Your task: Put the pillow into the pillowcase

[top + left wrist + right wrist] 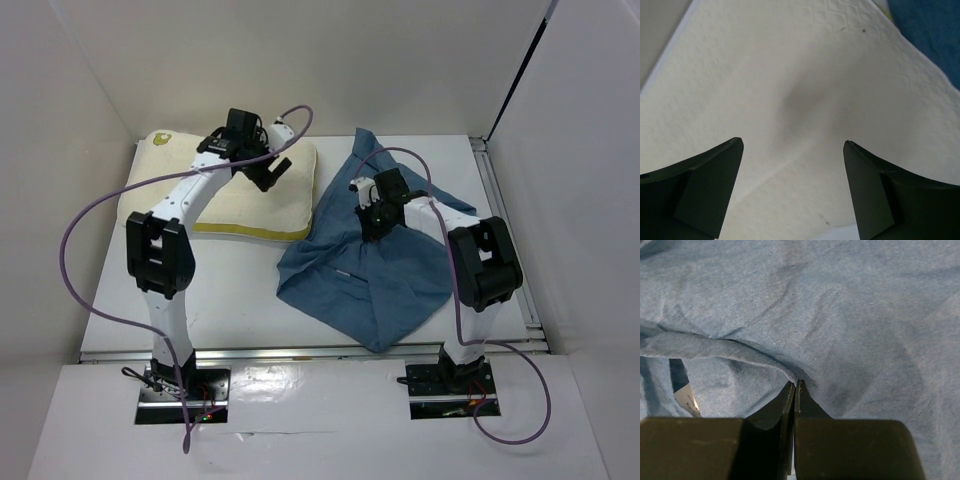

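Observation:
The cream pillow (225,200) lies flat at the back left of the table, its yellow seam along the near edge. My left gripper (268,170) hovers over its right half, open wide. In the left wrist view only pillow (805,85) shows between the spread fingertips (792,145). The slate-blue pillowcase (375,275) lies crumpled to the right of the pillow, one edge almost touching it. My right gripper (372,218) stands on its upper middle. In the right wrist view the jaws (795,384) are shut on a raised fold of the pillowcase (850,315).
White walls close in the table (235,300) on the left, back and right. A metal rail (508,240) runs along its right edge. Purple cables loop off both arms. A small white tag (686,399) peeks from under the cloth fold.

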`<action>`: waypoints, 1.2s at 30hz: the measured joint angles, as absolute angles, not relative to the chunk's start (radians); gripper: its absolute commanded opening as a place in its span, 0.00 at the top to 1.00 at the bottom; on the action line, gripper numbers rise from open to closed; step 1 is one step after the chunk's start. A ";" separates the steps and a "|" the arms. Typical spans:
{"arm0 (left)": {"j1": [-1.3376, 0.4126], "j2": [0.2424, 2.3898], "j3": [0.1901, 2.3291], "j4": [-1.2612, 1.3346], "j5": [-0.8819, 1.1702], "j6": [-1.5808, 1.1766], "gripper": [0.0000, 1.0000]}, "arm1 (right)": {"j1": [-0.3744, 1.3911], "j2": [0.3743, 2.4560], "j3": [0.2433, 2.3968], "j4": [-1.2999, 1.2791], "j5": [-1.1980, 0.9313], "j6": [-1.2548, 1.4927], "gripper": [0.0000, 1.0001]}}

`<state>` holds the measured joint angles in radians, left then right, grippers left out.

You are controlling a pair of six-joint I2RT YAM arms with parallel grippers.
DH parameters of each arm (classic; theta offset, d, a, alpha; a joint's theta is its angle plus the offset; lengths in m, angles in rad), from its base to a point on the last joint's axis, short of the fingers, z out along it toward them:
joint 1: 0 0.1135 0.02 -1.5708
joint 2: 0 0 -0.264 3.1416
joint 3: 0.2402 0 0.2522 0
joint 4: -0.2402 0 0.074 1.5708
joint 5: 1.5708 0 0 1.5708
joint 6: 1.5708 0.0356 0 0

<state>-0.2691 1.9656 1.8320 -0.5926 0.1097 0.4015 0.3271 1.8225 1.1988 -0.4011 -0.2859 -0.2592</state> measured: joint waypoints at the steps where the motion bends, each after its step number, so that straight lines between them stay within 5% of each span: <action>1: -0.269 1.993 1.861 -0.599 0.117 0.471 0.06 | 0.326 1.822 1.199 -0.403 -0.293 -0.260 1.00; 9: -0.257 2.180 2.048 -0.769 0.181 0.867 0.06 | 0.313 1.822 1.199 -0.415 -0.331 -0.264 1.00; 18: -0.229 2.242 2.080 -0.809 0.267 0.947 0.09 | 0.296 1.822 1.199 -0.435 -0.340 -0.263 1.00; 22: -0.230 2.288 2.090 -0.810 0.297 0.928 0.20 | 0.296 1.822 1.199 -0.453 -0.341 -0.263 1.00; 26: -0.231 2.319 2.092 -0.786 0.307 0.883 0.64 | 0.296 1.822 1.199 -0.469 -0.340 -0.263 1.00; 27: -0.231 2.320 2.091 -0.775 0.305 0.871 0.89 | 0.296 1.822 1.199 -0.472 -0.340 -0.263 1.00; 28: -0.231 2.321 2.091 -0.766 0.302 0.857 0.96 | 0.296 1.822 1.199 -0.475 -0.340 -0.263 1.00; 36: -0.233 2.337 2.116 -0.755 0.288 0.756 1.00 | 0.296 1.837 1.234 -0.502 -0.345 -0.263 1.00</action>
